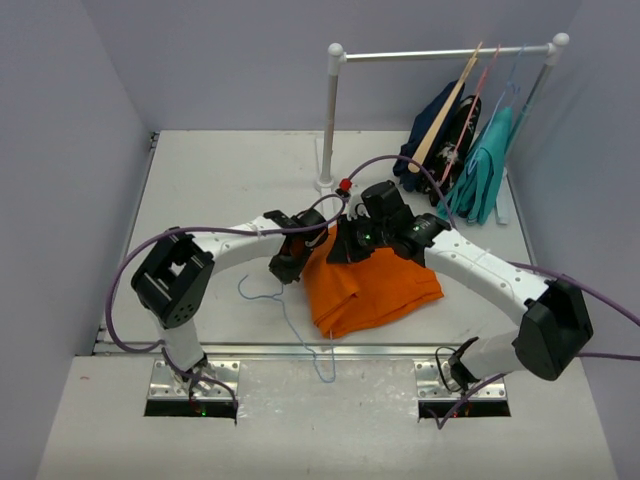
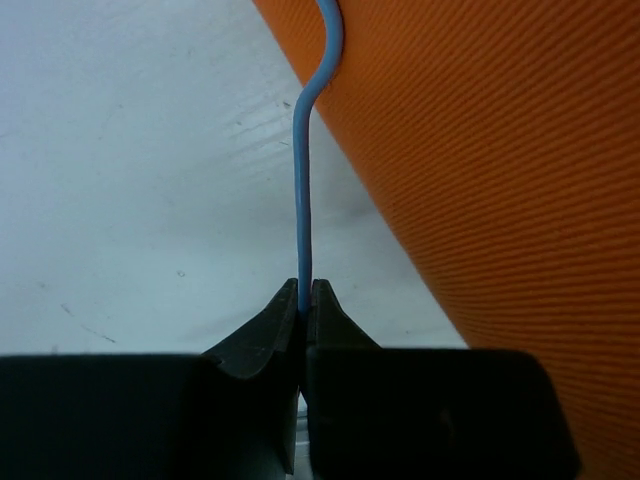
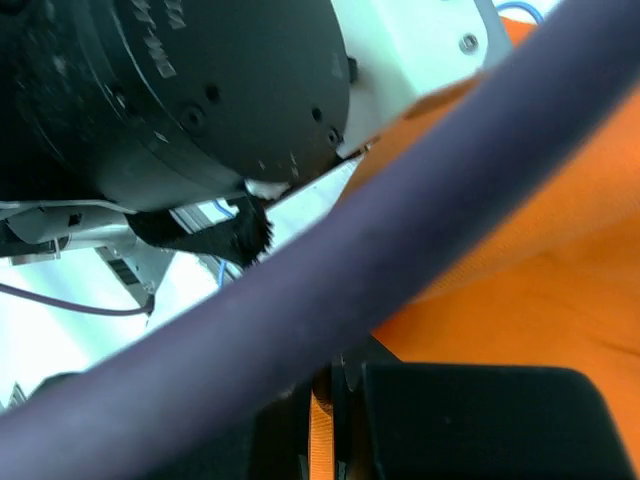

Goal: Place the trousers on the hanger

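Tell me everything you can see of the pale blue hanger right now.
The hanger is thin pale blue wire, lying partly on the white table just left of the orange trousers, one end reaching the near edge. The left gripper has its jaws shut on a straight run of it; beyond them the wire bends and runs along the trousers' edge. Its full triangle cannot be traced.

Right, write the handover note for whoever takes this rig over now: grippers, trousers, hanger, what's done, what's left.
Left gripper: shut on the hanger wire, right at the edge of the trousers.
Right gripper: shut on a fold of the trousers.
Trousers lie bunched on the table; part of the hanger lies on the table to their left.
Done: both things gripped.
Left: get the trousers over the hanger; they are only partly folded over its bar so far.
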Controlling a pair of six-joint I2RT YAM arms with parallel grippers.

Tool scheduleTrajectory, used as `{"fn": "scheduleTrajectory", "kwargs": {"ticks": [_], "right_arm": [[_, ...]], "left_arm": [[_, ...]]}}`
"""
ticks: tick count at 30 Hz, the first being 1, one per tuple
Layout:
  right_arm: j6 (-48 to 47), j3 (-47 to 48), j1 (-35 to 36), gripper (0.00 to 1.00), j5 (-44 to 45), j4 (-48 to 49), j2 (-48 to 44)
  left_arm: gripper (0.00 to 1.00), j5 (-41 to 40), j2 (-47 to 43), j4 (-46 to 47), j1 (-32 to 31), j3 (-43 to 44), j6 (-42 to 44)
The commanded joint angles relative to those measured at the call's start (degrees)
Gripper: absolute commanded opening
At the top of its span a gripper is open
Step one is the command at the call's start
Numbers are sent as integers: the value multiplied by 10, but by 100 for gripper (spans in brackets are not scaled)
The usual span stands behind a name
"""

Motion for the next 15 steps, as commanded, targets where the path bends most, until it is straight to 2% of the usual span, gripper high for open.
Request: {"fn": "scheduleTrajectory", "kwargs": {"ticks": [1, 5, 8, 10, 13, 15], "right_arm": [[14, 35, -1, 0, -64, 95, -14], [-4, 30, -3, 0, -57, 49, -68], [-17, 5, -29, 0, -40, 24, -139], [-22, -10, -44, 0, -35, 7, -157], [-32, -53, -126, 0, -73, -4, -196], [-47, -61, -153, 0, -89, -16, -204]], "left_arm": [[0, 28, 31, 49, -12, -13, 2], [0, -33, 50, 50, -9, -16, -21], [0, -117, 59, 28, 2, -7, -73], [0, -121, 56, 33, 9, -6, -85], [0, -144, 64, 38, 12, -2, -94], [0, -155, 68, 43, 13, 4, -104]]}}
